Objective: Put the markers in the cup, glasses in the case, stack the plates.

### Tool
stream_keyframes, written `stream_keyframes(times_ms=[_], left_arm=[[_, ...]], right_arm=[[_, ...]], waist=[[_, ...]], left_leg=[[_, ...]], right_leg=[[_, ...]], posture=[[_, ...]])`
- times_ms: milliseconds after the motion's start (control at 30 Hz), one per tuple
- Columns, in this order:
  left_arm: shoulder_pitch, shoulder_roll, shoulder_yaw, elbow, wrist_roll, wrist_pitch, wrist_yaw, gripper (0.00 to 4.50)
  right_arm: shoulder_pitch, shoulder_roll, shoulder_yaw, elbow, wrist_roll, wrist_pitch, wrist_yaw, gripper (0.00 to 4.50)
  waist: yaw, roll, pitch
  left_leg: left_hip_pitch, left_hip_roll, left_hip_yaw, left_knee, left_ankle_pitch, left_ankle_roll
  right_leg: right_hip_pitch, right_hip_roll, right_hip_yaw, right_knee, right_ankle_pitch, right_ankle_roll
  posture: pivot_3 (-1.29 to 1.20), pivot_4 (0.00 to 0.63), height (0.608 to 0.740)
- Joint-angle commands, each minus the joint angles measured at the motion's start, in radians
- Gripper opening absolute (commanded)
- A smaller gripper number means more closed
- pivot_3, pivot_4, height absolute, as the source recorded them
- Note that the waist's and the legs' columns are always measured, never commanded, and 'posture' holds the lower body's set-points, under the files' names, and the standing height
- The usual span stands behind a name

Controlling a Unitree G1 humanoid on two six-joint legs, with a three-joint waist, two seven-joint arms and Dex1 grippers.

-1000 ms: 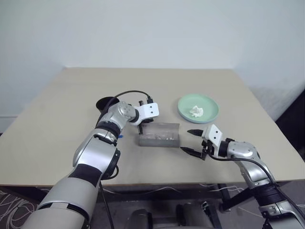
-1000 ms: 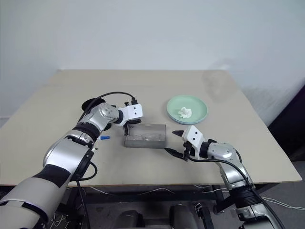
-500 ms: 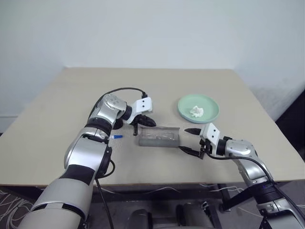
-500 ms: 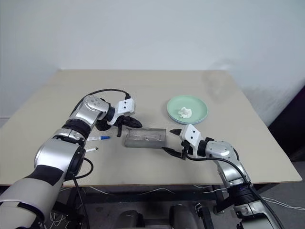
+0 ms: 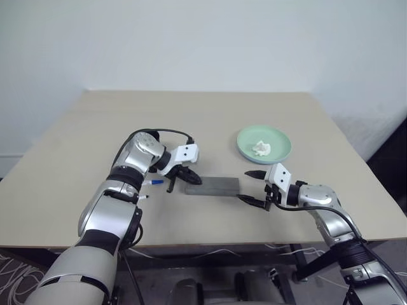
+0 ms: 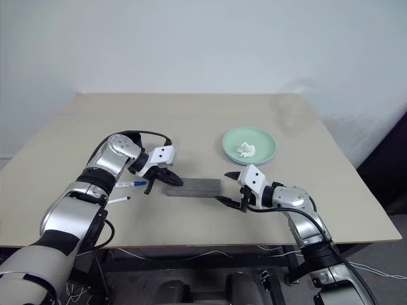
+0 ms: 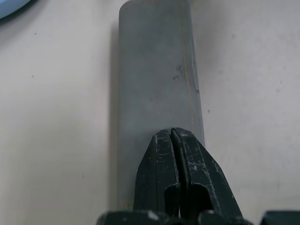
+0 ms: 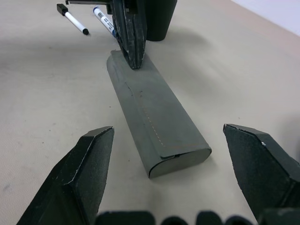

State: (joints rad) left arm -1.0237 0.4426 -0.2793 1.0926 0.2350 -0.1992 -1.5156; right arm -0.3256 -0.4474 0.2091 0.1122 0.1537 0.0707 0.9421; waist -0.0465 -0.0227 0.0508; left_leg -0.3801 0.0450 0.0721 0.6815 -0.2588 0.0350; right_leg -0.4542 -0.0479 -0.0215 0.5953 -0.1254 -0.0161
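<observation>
The grey case (image 5: 213,185) lies flat on the table with its lid down, so the glasses are hidden. My left gripper (image 7: 172,134) is shut and empty, its tips resting on the case's left end (image 8: 123,63). My right gripper (image 5: 247,185) stands open just off the case's right end, one finger (image 8: 89,159) on each side and apart from it. Two markers lie left of the case, one blue-capped (image 6: 133,184) and one dark-capped (image 6: 118,199). The black cup (image 8: 158,18) stands behind them. A mint green plate (image 5: 280,141) sits at the back right.
A white paper wad (image 5: 261,149) lies on the green plate. A light blue edge (image 7: 9,4) shows in a corner of the left wrist view. The table's front edge (image 5: 210,244) runs close below the case.
The case's raised grey lid has come down flat. My left gripper moved with it onto the case's left end. The right gripper stayed put.
</observation>
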Motion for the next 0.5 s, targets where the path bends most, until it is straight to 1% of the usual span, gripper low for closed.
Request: stream_keyframes(times_ms=[33, 167, 233, 367, 500], left_arm=[[-0.014, 0.020, 0.011, -0.040, -0.018, -0.003, 0.014, 0.02], [-0.021, 0.035, 0.035, -0.062, -0.049, 0.002, 0.023, 0.02], [-0.013, 0.055, 0.063, -0.116, -0.087, 0.027, 0.008, 0.02], [0.041, 0.116, 0.076, -0.267, -0.132, 0.083, -0.035, 0.02], [0.161, 0.215, 0.110, -0.524, -0.234, 0.234, -0.094, 0.02]], right_arm=[[-0.027, 0.005, -0.009, -0.006, 0.002, -0.021, 0.002, 4.07], [-0.033, 0.007, -0.006, 0.001, 0.001, -0.024, 0.004, 4.07], [-0.037, 0.007, -0.005, 0.005, 0.001, -0.026, 0.007, 4.07], [-0.042, 0.004, -0.003, 0.012, 0.002, -0.029, 0.013, 4.07], [-0.049, 0.001, -0.001, 0.019, 0.002, -0.030, 0.027, 4.07]], waist=[[0.000, 0.000, 0.000], [0.000, 0.000, 0.000], [0.000, 0.000, 0.000], [-0.002, 0.000, 0.000], [-0.006, 0.000, 0.000]], left_leg=[[0.000, 0.000, 0.000, 0.000, 0.000, 0.000], [0.000, 0.000, 0.000, 0.000, 0.000, 0.000], [0.000, 0.000, 0.000, 0.000, 0.000, 0.000], [0.000, 0.000, 0.000, -0.001, 0.000, 0.000], [0.001, 0.001, 0.001, -0.002, 0.000, 0.000]], right_leg=[[0.000, 0.000, 0.000, 0.000, 0.000, 0.000], [0.000, 0.000, 0.000, 0.000, 0.000, 0.000], [0.000, 0.000, 0.000, 0.000, 0.000, 0.000], [-0.001, 0.000, 0.000, 0.000, 0.000, 0.000], [-0.001, 0.000, 0.001, 0.000, 0.000, 0.000]], posture=[[0.00, 0.000, 0.740], [0.00, 0.000, 0.740], [0.00, 0.000, 0.740], [0.00, 0.000, 0.740], [0.00, 0.000, 0.740]])
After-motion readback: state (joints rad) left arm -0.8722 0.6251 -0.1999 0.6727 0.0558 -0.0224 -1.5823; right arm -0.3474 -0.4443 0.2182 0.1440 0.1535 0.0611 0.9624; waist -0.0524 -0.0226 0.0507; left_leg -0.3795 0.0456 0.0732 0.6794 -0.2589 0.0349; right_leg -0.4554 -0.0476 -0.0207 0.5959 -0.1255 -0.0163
